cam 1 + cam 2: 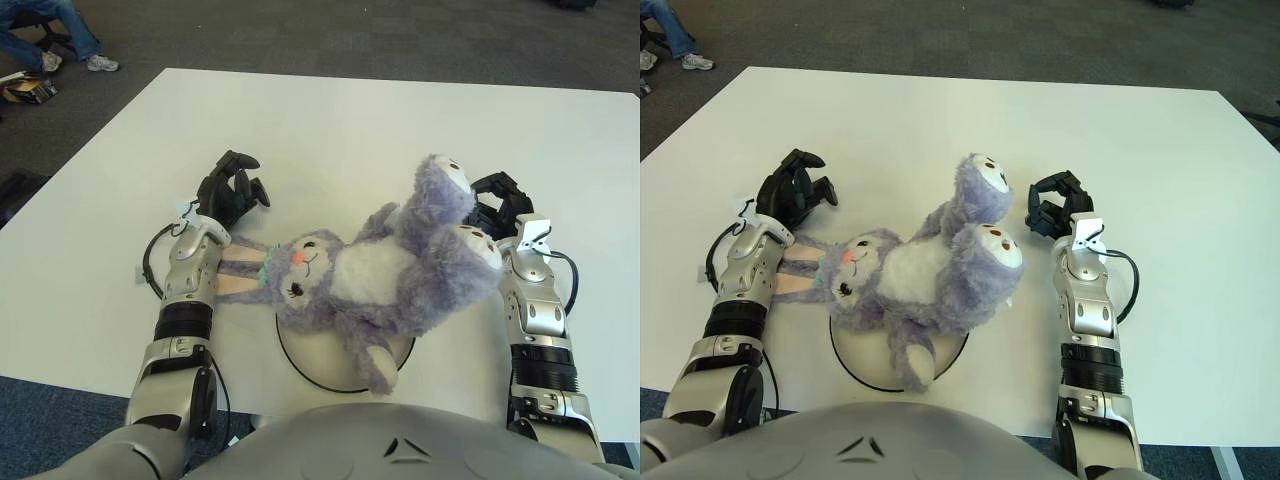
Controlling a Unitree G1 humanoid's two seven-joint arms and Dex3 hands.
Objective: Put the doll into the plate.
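Lavender plush covers most of the plate [300, 362]: the doll [375, 275] lies on its back across it, head toward nine o'clock, feet raised toward two o'clock. Judging by this, the placing looks essentially done, though the long ears spill onto the white counter [340, 130] under the left forearm, and the legs overhang the rim. The left hand [230, 190] sits at ten o'clock from the doll, fingers curled loosely on nothing. The right hand [1058, 205], at three o'clock beside the feet, is likewise half-curled and empty. What remains is withdrawing both arms.
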